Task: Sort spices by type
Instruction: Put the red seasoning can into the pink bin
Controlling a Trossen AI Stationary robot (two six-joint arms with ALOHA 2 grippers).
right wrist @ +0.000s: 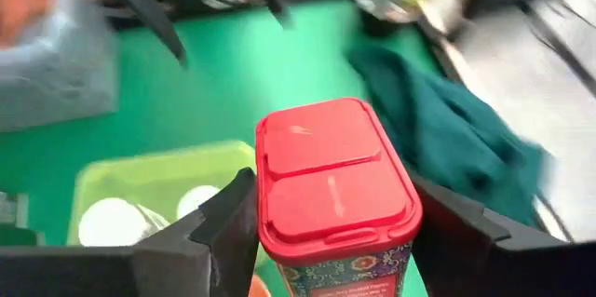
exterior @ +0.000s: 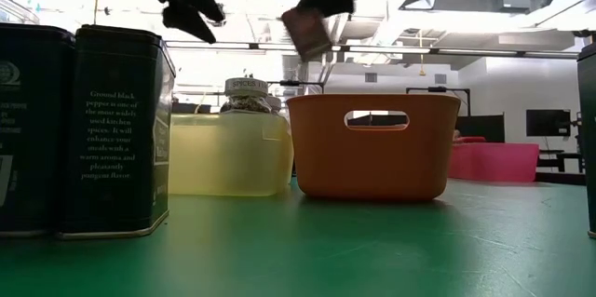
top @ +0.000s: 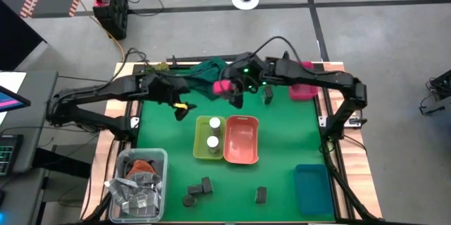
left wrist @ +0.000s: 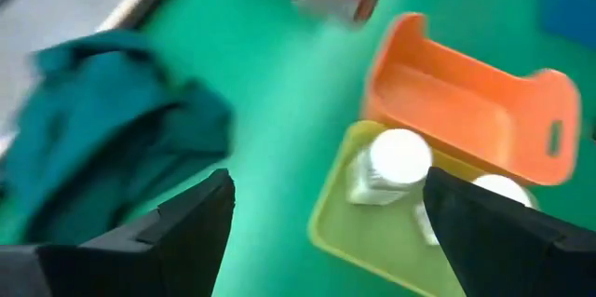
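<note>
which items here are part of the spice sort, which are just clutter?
Job:
- pink pack held in right gripper
- white-topped jars in yellow bin
- orange bin
- dark packs
- left gripper, open

Clutter:
- green cloth
- silvery packets

We see two white-topped round jars standing upright side by side in the yellow-green bin, one nearer the table's far side, the other nearer its front. A pink boxy pack with a red hinged lid and a patterned band hangs tilted in the air, clamped between dark fingers, above the mat near the bins. Near the front edge stand dark grey blocky packs and one dark round jar, with another blocky pack well apart to their right. Another dark pack stands near the far edge.
</note>
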